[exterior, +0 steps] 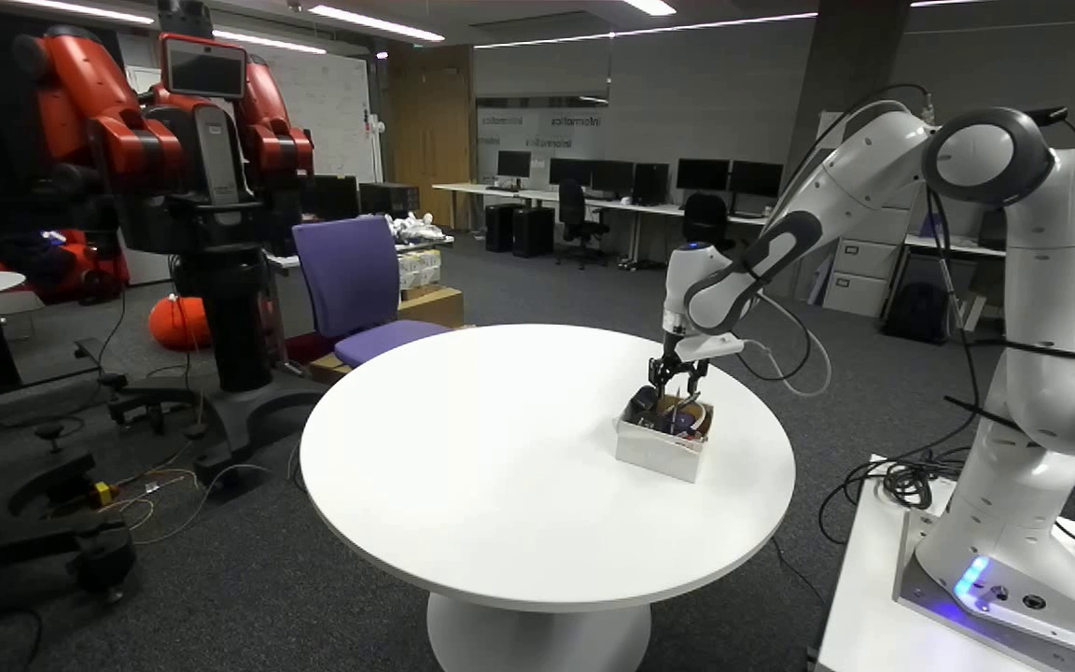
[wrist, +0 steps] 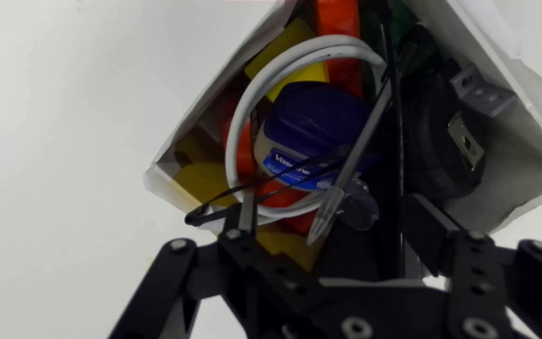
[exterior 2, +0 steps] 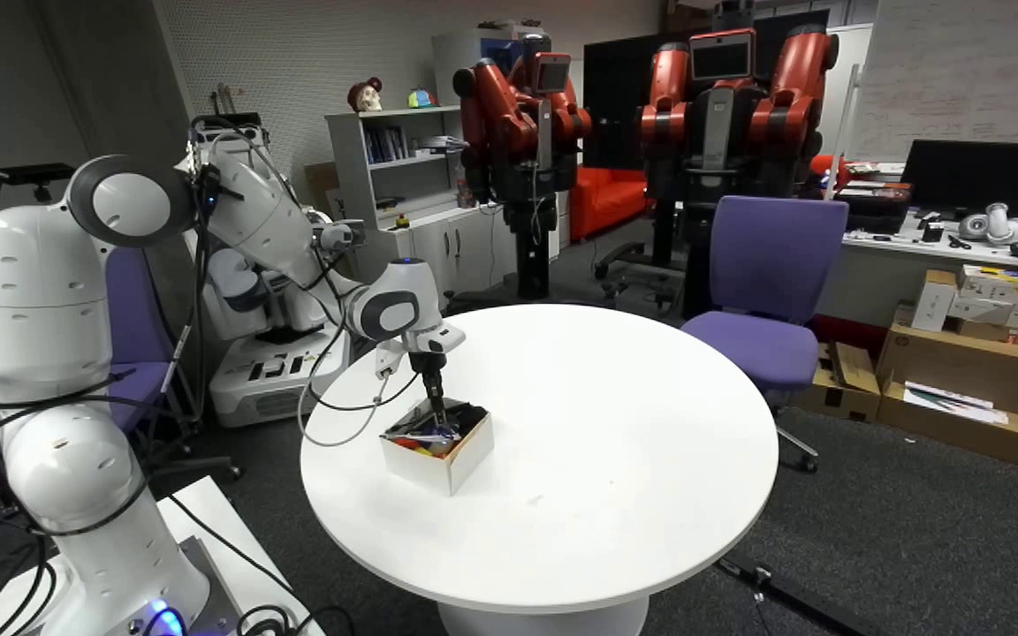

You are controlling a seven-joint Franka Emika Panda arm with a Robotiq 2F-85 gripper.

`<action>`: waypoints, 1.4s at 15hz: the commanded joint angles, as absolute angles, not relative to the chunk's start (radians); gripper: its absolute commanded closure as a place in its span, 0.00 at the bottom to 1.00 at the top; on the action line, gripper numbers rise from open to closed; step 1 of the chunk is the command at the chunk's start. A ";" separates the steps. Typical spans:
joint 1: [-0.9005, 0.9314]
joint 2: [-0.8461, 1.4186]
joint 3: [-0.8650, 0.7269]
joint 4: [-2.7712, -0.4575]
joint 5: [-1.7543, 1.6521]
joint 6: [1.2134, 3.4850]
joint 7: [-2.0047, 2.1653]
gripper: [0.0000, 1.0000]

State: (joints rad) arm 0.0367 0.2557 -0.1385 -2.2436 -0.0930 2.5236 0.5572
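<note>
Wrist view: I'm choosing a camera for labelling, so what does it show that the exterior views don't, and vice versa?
Only the wrist view shows a partly covered but legible Vaseline label and clearly picks out a grey bracket with holes.

Only the exterior views show the white arm, a purple chair and a red-armed robot.

Both kinds share the gripper, the filled box and the white table.
</note>
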 commanded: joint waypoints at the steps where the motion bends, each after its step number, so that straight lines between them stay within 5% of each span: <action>1: 0.010 0.181 -0.143 -2.279 -0.069 2.509 0.506 0.00; 21: -0.203 -0.077 -0.237 -2.362 -0.244 2.399 -0.146 0.00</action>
